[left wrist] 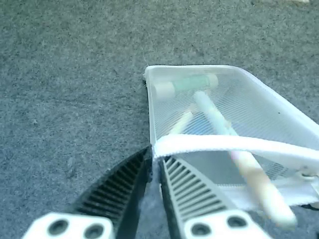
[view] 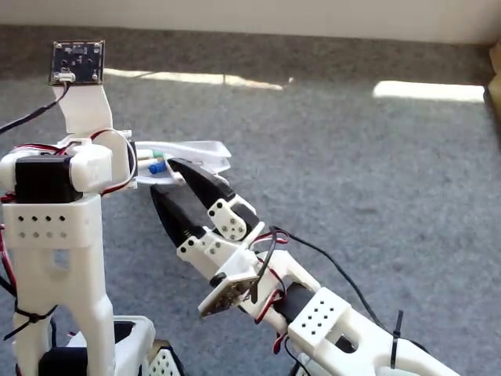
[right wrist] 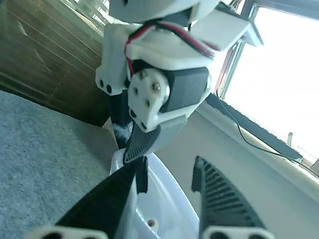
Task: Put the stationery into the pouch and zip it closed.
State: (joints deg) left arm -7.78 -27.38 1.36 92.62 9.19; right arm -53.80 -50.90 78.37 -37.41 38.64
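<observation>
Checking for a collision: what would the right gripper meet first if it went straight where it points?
Probably the pouch, at the tips of the open right gripper, with the left gripper clamped on its rim just beyond; depth is uncertain.

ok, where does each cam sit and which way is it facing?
High view: fixed above, looking down at the carpet; shows the left arm and the right pincer open at the pouch.
Left wrist view: on the left wrist, looking down along the left pincer, shut on the pouch's rim.
Right wrist view: on the right wrist, looking across at the left arm, its own pincer in front.
All three share the pouch.
</observation>
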